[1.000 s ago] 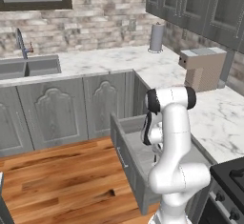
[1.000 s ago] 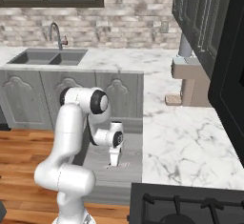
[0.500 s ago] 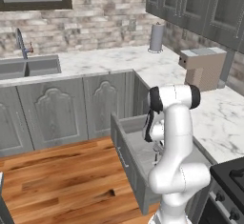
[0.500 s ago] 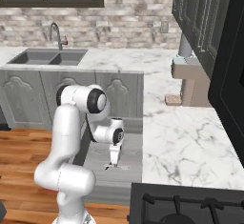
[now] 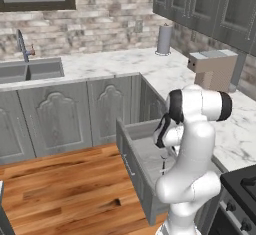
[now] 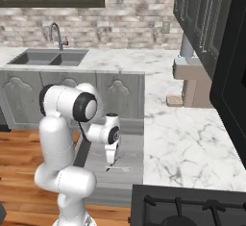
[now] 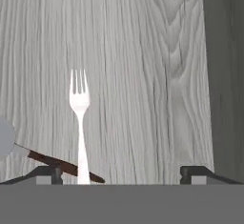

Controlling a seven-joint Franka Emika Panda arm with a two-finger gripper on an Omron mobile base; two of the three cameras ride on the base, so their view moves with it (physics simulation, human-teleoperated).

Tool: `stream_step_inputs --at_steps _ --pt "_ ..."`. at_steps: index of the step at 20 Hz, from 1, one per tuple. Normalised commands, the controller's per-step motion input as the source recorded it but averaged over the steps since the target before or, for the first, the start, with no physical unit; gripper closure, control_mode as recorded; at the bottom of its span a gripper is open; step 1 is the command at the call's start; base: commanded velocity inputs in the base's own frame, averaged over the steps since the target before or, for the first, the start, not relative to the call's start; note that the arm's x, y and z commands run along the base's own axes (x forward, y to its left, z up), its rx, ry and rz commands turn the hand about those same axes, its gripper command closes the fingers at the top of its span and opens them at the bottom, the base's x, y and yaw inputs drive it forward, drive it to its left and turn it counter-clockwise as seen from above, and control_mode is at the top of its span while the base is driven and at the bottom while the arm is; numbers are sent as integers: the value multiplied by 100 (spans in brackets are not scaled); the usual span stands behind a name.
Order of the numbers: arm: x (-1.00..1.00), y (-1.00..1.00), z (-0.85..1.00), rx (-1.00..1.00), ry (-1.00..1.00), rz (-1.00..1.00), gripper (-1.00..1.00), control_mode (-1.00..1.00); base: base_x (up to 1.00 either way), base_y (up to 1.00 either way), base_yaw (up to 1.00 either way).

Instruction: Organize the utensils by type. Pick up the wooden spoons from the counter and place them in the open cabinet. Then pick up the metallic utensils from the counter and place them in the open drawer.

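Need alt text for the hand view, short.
A silver fork lies flat on the grey wood-grain floor of the open drawer, tines pointing away, between the open gripper tips. A dark-handled spoon crosses beneath its handle.

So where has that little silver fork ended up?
The fork lies flat on the open drawer floor, just below the open gripper, crossing the dark-handled spoon.

No readable text, label or number anywhere (plain surfaces).
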Motion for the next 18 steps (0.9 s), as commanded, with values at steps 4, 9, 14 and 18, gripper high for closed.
stream_step_inputs --at_steps 4,9,14,18 --pt "-52 29 65 0 -3 33 -100 -100 0 0 0" --pt "-37 23 74 -1 2 57 -100 -100 0 0 0" --pt "-47 11 69 0 1 57 -100 -100 0 0 0" --pt "-64 8 64 0 -3 56 -100 -100 0 0 0"
